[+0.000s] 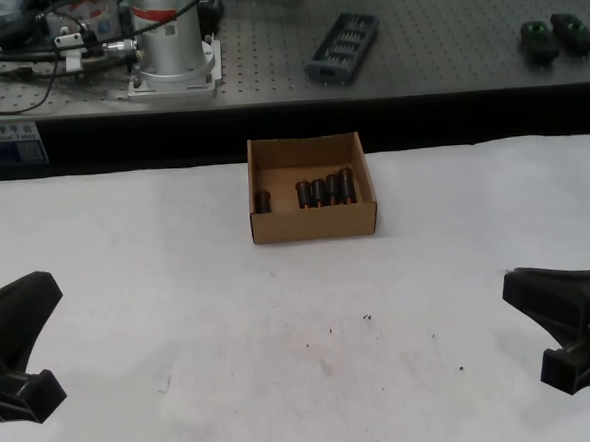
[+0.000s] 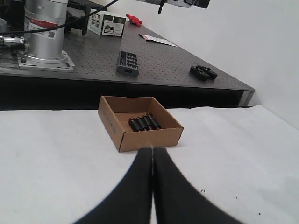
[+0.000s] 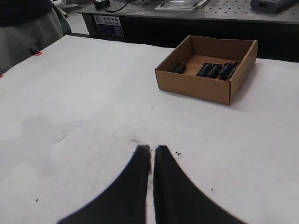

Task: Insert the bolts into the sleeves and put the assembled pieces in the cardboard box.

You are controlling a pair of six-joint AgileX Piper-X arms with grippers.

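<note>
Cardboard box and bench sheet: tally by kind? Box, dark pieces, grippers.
cardboard box: 1
assembled pieces, all inside the box: 5
grippers: 2, left gripper and right gripper, both shut and empty
Total: 8

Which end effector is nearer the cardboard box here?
Right, it seems. The right end effector sits nearer the camera and right of the cardboard box; the left end effector sits nearer the camera and left of it, farther out sideways.
</note>
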